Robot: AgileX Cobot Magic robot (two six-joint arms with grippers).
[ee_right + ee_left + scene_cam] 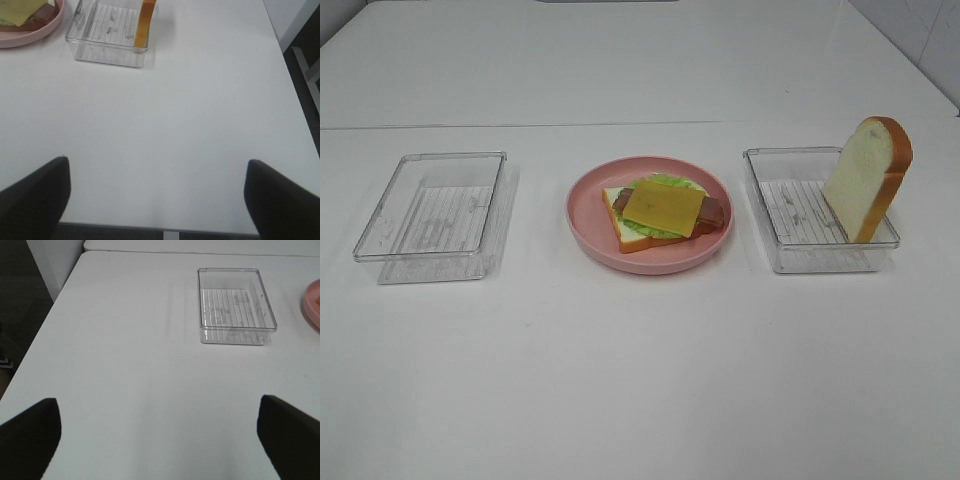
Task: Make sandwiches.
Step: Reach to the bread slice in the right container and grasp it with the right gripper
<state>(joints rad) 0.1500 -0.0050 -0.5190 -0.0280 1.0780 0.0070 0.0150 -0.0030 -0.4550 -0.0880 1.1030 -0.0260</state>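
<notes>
Pink plate: we've got bread, lettuce, bacon, cheese stacked.
Left to do: top slice leaning in right tray.
Grippers: left gripper and right gripper both wide, holding nothing.

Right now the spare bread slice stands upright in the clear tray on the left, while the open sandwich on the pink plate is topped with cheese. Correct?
Not quite. The bread slice stands in the right clear tray; the left clear tray is empty, as the exterior high view shows. The open sandwich on the pink plate is indeed topped with cheese.
</notes>
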